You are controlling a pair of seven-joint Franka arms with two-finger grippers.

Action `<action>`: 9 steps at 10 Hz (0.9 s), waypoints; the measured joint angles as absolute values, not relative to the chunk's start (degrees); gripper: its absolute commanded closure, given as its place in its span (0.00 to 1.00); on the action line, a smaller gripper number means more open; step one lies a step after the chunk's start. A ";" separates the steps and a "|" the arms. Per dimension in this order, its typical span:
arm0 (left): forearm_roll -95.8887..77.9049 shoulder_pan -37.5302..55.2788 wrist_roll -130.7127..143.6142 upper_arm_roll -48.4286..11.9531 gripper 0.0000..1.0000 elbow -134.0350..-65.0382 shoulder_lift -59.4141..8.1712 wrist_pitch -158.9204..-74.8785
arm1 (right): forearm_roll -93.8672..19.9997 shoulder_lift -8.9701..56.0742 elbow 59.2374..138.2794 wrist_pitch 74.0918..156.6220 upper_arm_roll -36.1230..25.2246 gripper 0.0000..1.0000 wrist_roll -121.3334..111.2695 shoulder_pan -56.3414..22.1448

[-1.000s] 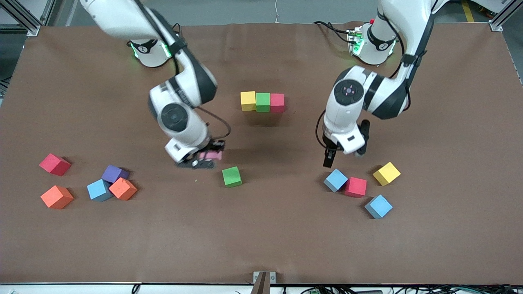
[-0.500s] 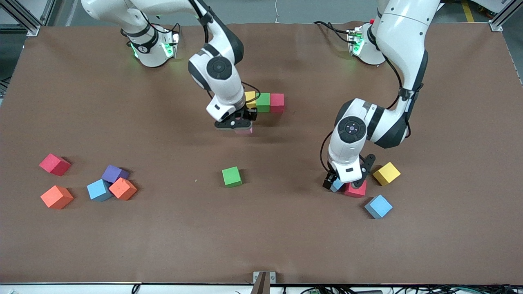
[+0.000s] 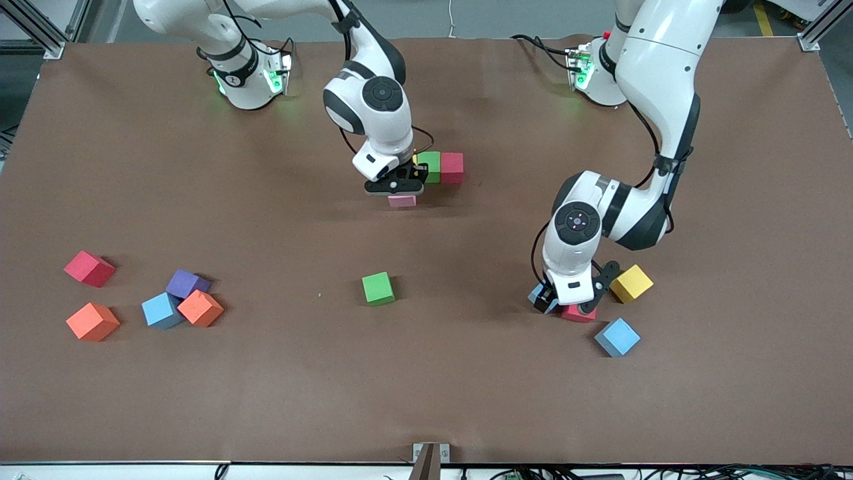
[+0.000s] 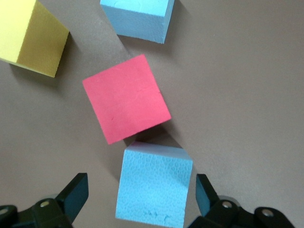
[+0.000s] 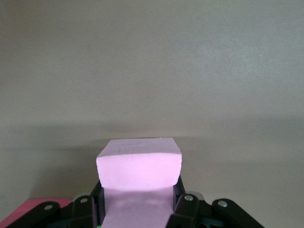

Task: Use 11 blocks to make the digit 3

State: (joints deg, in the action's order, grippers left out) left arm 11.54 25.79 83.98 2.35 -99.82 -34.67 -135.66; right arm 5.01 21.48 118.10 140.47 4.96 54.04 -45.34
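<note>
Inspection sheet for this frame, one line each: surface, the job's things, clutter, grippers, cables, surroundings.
Surface: brown table cover, bare where no cubes lie.
Job's things: row with green and red cubes showing, its end hidden by the right arm; loose green cube; cube clusters at both table ends.
Clutter: nothing seen.
Grippers: right gripper shut on pink cube just in front of the row; left gripper open above blue cube, which touches a red cube.
Cables: at the arm bases and the table edge nearest the camera.
Surroundings: metal frame posts at corners.
</note>
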 measured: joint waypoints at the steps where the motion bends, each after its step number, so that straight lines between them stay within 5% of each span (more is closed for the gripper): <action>1: 11.62 25.52 82.96 2.34 0.00 -99.81 -35.05 -136.38 | 5.30 22.02 118.12 140.83 4.91 0.99 54.17 -45.41; 9: 11.62 24.35 79.99 1.86 0.00 -99.75 -37.96 -141.95 | 5.65 24.27 118.15 142.23 4.81 0.99 55.75 -47.13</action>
State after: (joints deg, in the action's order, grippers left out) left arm 11.62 24.35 79.99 1.86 -99.75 -37.96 -141.95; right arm 5.65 24.27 118.15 142.23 4.81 55.75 -47.13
